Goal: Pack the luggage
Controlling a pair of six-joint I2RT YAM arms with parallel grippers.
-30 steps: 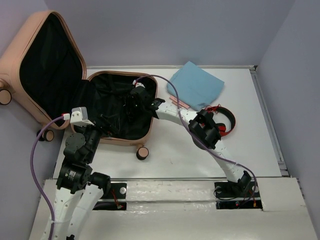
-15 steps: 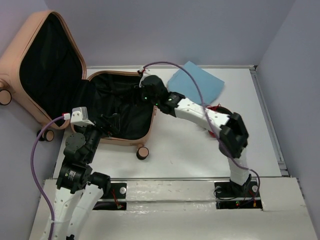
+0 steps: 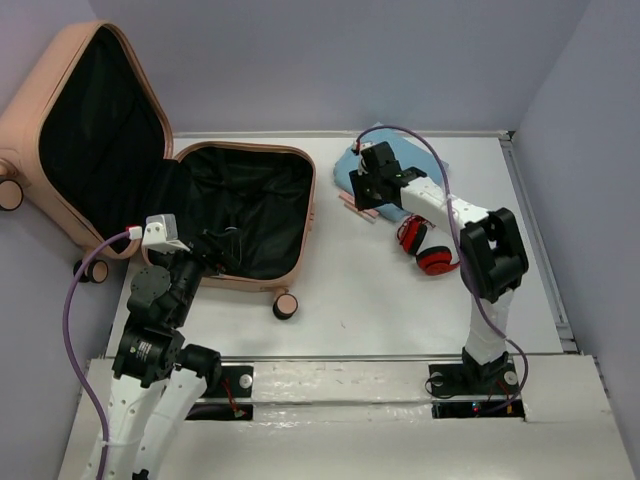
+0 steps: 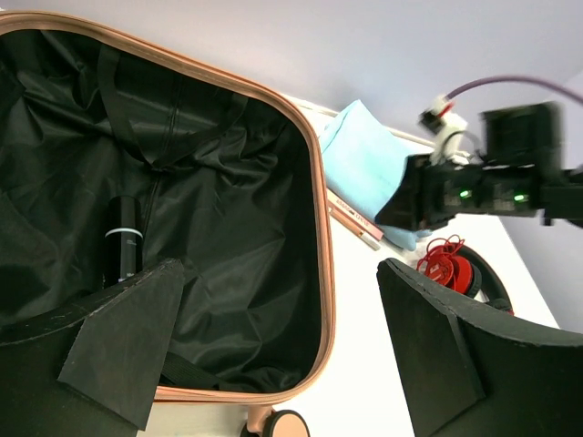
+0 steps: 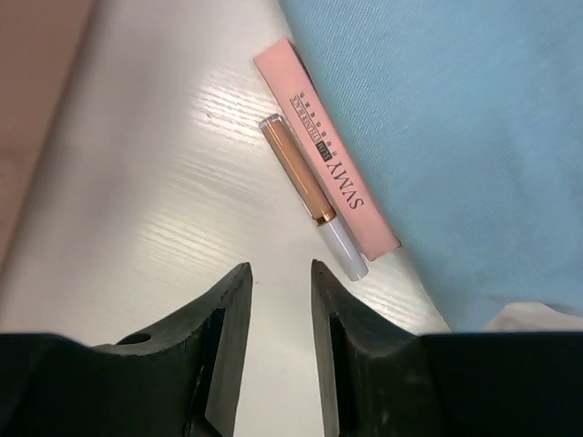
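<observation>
The peach-pink luggage (image 3: 308,215) lies open at the left, its lid (image 3: 20,120) raised against the wall, black lining showing. A black cylinder with a white ring (image 4: 121,250) lies inside it. My left gripper (image 3: 215,250) is open and empty over the luggage's near rim (image 4: 324,300); in its wrist view the gripper (image 4: 278,273) has its jaws wide apart. My right gripper (image 3: 362,192) hovers just right of the luggage. In its wrist view the gripper (image 5: 281,269) is narrowly open and empty, just short of a rose-gold and white tube (image 5: 310,196) and a pink box (image 5: 323,159).
A folded blue cloth (image 3: 410,160) lies at the back, also in the right wrist view (image 5: 455,137). Red and black headphones (image 3: 425,248) lie right of centre. The luggage's wheel (image 3: 285,305) sticks out toward the table's front. Walls close in on the left, back and right.
My right arm has pulled out of the luggage and swung right, to above the tube and pink box beside the blue cloth. The left arm has not moved.
</observation>
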